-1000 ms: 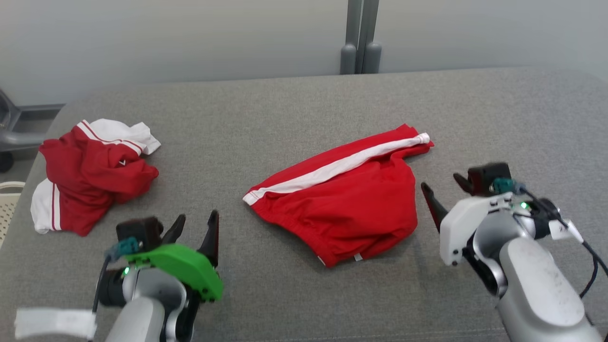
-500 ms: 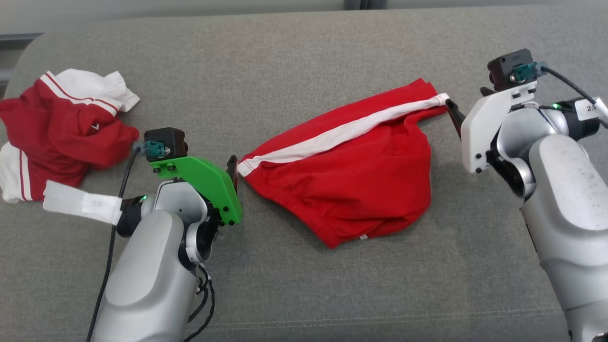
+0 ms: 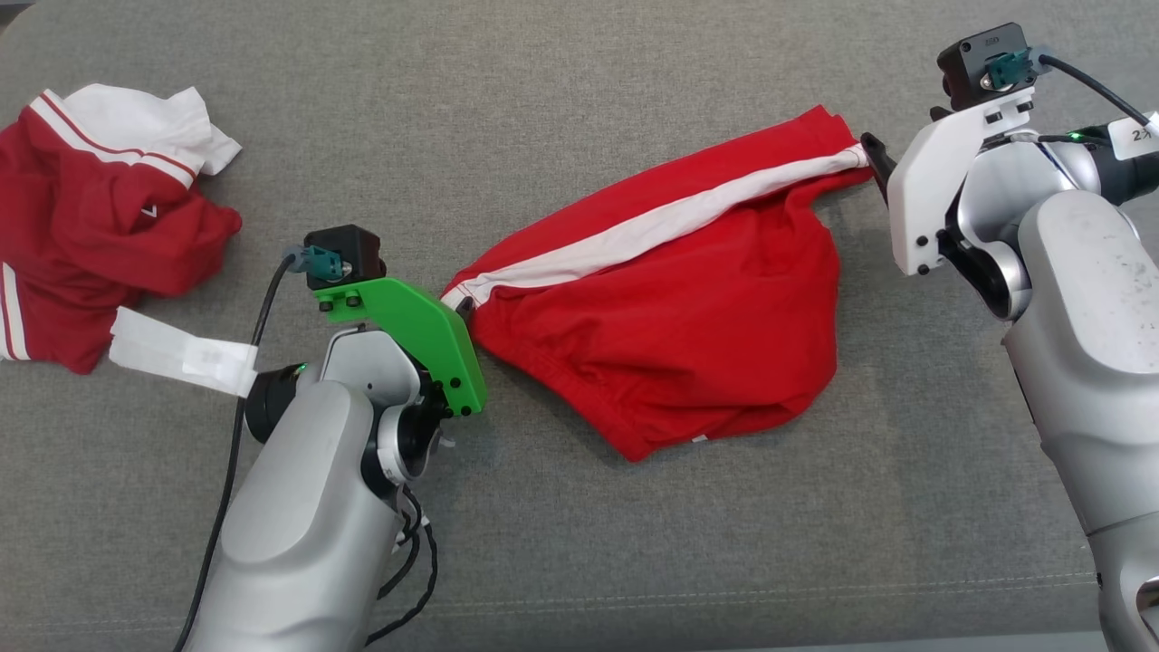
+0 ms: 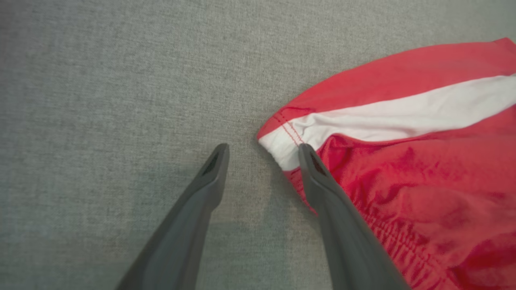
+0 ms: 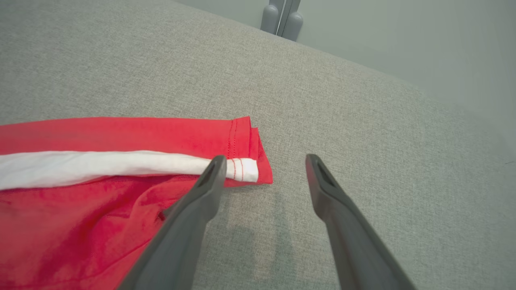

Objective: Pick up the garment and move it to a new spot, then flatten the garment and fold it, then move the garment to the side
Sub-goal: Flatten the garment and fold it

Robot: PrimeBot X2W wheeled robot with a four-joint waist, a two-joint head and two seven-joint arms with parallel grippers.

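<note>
Grey fabric table (image 3: pixel 579 72). Red shorts (image 3: pixel 670 308) with white side stripe lie rumpled mid-table. Crumpled red-and-white garment (image 3: pixel 100 208) far left, well apart. Left claw (image 4: pixel 264 149) spread open at stripe's left end, one finger over hem. Right claw (image 5: pixel 264 159) spread open at stripe's right end.

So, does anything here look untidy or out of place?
The red shorts lie bunched, their white stripe slanting. A second red-and-white garment sits crumpled at the far left of the grey surface.
</note>
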